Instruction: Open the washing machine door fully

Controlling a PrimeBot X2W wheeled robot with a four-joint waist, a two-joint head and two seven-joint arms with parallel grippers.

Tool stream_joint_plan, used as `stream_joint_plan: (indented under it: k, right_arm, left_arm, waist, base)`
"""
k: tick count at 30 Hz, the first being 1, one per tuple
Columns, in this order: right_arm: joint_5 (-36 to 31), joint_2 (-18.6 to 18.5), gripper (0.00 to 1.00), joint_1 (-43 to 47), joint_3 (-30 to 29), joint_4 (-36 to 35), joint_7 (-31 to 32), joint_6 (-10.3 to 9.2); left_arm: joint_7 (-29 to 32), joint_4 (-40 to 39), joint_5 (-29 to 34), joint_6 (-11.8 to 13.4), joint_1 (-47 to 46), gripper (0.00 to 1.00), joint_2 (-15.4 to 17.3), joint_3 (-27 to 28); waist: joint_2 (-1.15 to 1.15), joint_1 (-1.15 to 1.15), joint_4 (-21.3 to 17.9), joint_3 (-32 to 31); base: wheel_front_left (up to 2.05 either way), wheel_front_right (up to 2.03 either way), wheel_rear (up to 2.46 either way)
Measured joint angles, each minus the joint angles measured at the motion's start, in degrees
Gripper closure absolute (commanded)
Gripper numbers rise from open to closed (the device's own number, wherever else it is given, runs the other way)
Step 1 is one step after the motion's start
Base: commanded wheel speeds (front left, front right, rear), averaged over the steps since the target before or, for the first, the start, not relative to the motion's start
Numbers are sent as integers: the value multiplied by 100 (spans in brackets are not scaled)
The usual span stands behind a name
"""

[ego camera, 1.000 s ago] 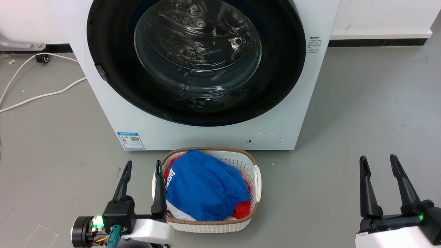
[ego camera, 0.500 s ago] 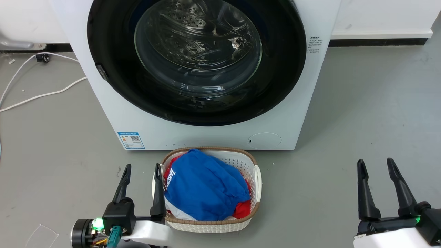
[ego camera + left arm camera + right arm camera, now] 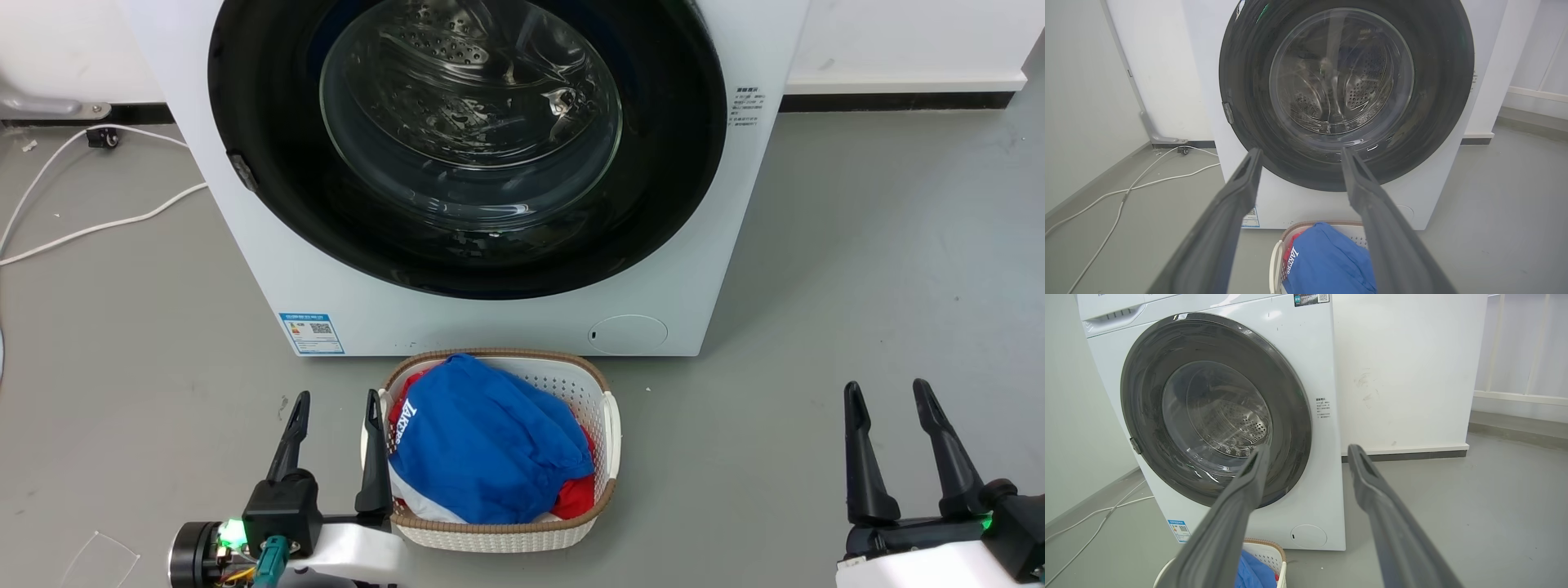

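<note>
Gleaming washing machine door (image 3: 467,143), shut

The left claw (image 3: 338,397) hangs low at the robot's left, both dark fingers spread and pointing forward — gripping nothing. The right claw (image 3: 886,385) mirrors it at the right — fingers parted, empty.
</note>
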Motion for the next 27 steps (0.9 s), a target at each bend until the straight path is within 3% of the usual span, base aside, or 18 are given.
stream_joint_plan:
  k: [1,3,7,10,21,27]
  right_arm:
    - [0,0,52,-1,1,3,0,1]
    - [9,0,100,-1,1,7,0,0]
    - [37,0,100,-2,42,12,0,1]
    - [616,1,100,-11,41,-9,0,0]
    - [5232,22,100,-36,549,292,-1,0]
    - [6890,9,100,-52,535,359,-1,-1]
  left_arm:
    - [0,3,-1,1,0,0,0,-1]
    - [0,11,-12,1,0,0,0,2]
    - [0,15,-26,2,0,0,0,7]
    - [0,16,-34,5,0,0,0,7]
    - [0,31,-42,5,0,0,-2,3]
    - [0,29,-66,24,7,0,-4,4]
  waist:
    - [0,0,1,-1]
    - [0,0,0,-3]
    - [0,0,-4,-13]
    - [0,0,-12,-22]
    - [0,0,-26,-54]
    - [0,0,-27,-66]
  base:
    - [0,0,0]
    - [0,0,0]
    - [0,0,0]
    - [0,0,0]
    - [0,0,0]
    - [0,0,0]
